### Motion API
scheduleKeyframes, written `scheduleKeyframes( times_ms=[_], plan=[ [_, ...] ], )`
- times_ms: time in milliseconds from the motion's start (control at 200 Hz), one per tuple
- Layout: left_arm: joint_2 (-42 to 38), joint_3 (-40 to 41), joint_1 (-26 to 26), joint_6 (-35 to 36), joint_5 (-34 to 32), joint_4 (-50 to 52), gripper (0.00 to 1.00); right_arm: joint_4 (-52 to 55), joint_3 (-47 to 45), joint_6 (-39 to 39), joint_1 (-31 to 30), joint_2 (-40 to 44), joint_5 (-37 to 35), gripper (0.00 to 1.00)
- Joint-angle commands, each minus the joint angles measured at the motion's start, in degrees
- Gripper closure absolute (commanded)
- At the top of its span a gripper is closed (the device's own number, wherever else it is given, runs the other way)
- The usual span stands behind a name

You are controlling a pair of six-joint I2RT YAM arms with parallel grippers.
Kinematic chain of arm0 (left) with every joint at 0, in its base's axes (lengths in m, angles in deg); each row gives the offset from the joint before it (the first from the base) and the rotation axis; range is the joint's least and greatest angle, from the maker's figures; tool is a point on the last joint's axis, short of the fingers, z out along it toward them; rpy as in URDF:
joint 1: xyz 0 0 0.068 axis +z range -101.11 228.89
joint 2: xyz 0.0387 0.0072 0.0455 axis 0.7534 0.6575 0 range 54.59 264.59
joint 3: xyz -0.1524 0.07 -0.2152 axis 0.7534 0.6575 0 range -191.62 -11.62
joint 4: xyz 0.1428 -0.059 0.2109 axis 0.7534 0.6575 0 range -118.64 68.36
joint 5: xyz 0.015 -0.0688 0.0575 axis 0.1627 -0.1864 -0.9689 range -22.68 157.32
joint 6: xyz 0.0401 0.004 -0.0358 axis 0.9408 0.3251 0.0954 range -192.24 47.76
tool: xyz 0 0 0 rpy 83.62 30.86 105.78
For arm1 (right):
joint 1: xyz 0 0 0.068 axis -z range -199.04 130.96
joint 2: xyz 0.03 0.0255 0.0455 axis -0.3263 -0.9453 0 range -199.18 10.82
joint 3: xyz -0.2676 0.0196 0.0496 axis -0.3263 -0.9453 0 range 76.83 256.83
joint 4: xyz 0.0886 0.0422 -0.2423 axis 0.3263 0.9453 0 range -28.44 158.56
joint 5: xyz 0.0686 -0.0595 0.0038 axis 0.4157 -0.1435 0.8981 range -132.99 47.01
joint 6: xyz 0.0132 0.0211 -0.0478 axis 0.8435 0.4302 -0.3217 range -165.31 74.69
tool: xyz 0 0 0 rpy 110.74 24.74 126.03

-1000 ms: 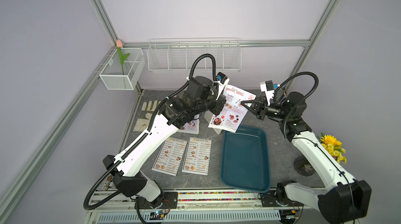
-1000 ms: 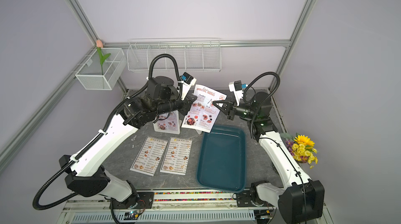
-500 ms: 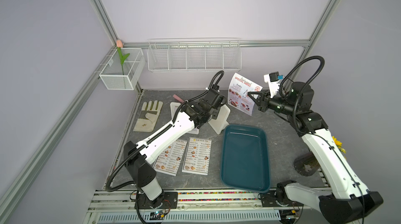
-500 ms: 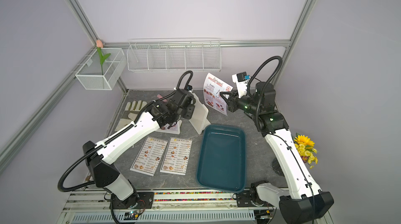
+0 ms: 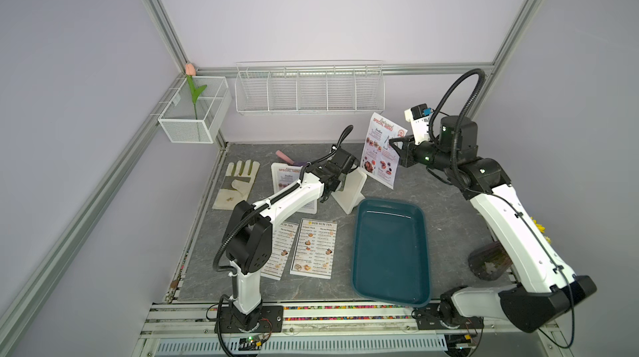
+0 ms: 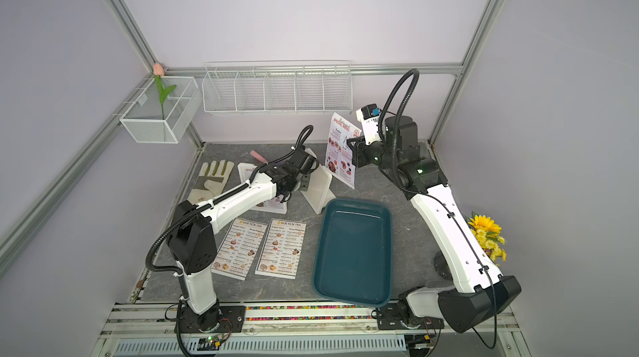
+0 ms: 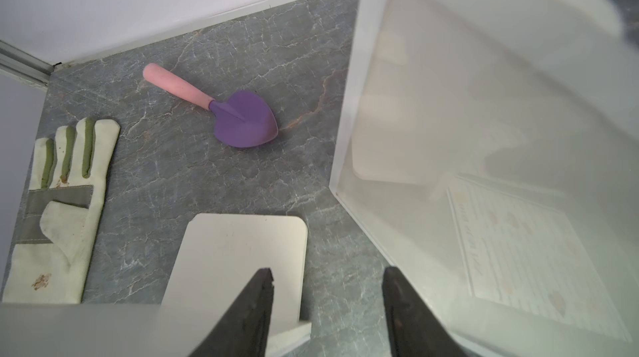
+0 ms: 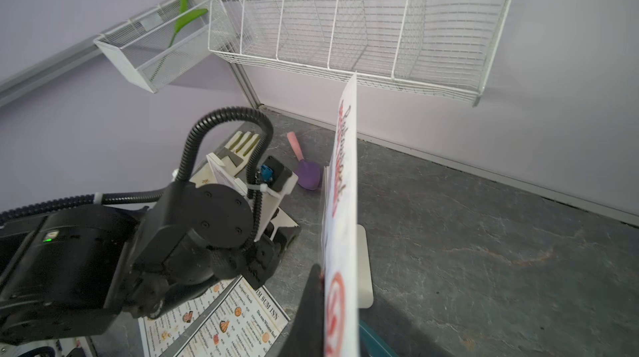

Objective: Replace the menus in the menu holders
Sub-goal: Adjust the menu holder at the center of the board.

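Status, as judged: removal half done, insertion not begun. Table [image 5: 449, 206], front right: teal tray [image 5: 390, 251], bare and unused. Emptied menu holder [image 5: 349, 192]: tilted on edge just behind the tray, no sheet visible inside, ready for reloading. Second menu holder [image 5: 276, 167]: upright on the table, further left, still loaded with a SPECIAL MENU sheet [image 5: 287, 179]; extract next. Loose SPECIAL MENU sheet [image 5: 380, 151]: clear of the table, upright in the air toward the back wall, pinched at one edge by right gripper [image 5: 392, 142], clamped on the paper. DIM SUM INN menus [image 5: 314, 248]: two, side by side at the front, untouched, awaiting insertion. Left gripper [image 7: 328, 275]: fingers parted, nothing between, just beside the emptied holder.
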Motion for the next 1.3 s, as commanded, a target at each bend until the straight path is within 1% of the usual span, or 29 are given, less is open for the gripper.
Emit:
scheduleKeyframes(
  times_ms=[0,225,490,615,700,780,915,1080,1295],
  plan=[
    [2.0,-3.77,0.35,0.69,0.53,-2.67,0.46,0.48,0.24,-0.49,-0.24,0.49,-5.25,0.94],
    [7.94,-10.64,0.62,2.59,0.5,-1.77,0.46,0.65,0.02,0.22,-0.23,0.34,-4.4,0.94],
    [10.41,-13.85,0.62,5.89,7.58,-4.23,0.42,0.51,0.19,1.76,-0.65,0.83,-3.65,0.93],
    [10.46,-14.59,0.62,5.94,7.51,-4.22,0.42,-0.05,0.41,3.06,-0.93,0.36,-3.21,0.94],
    [9.37,-15.06,0.62,5.6,5.57,-2.52,0.41,-0.69,0.71,4.46,-1.67,0.04,-3.07,0.94],
    [7.49,-15.08,0.62,4.28,1.43,0.02,0.41,-1.66,1.11,6.35,-2.99,-0.32,-3.71,0.94],
    [2.31,-13.39,0.62,1.85,-2.98,2.89,0.39,-3.32,1.64,9.02,-5.02,-0.69,-5.77,0.94],
    [-3.7,-10.06,0.62,0.32,-4.34,4.44,0.38,-3.84,2.25,10.88,-5.44,-0.74,-6.55,0.94],
    [-7.48,-8.05,0.62,-0.63,-6.15,6.33,0.38,-2.45,1.83,11.57,-5.43,-1.7,-7.48,0.94]
  ],
)
